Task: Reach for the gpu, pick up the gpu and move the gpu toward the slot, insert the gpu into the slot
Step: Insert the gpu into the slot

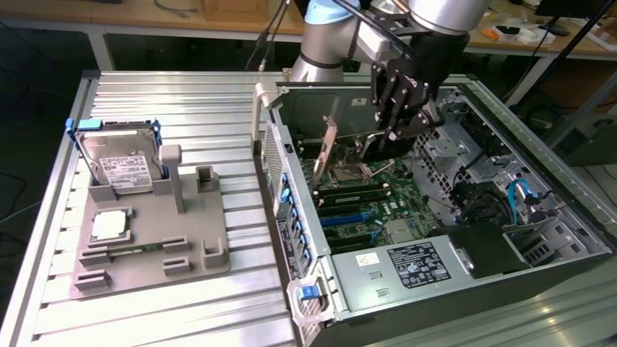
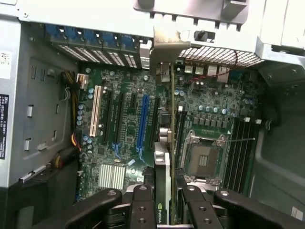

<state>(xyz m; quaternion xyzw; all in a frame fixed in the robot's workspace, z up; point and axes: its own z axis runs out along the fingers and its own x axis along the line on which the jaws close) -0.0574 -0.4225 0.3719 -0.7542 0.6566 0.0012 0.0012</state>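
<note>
Inside the open black computer case (image 1: 540, 246), lying along the edge of the ribbed aluminium table (image 1: 193, 311) on the exterior view's right, the long, flat dark-grey gpu card (image 2: 162, 176) is held upright above the green motherboard (image 2: 205, 100). The black hand (image 2: 164, 202) is closed on the card's upper edge, with fingers (image 2: 143, 200) pressed to either face. The carrying step is judged nearly done and insertion not yet begun: the card hangs just beside the long bright-blue slot (image 2: 142, 119), parallel to it but apart. Seating would call for the card's lower edge to be brought over that strip and kept square. The sideways offset is given by the wrist view. The clearance above the board is better judged in the exterior view, where a boxy silver hard drive (image 1: 121, 163) is also seen standing on a grey fixture (image 1: 154, 253) near the opposite edge.
</note>
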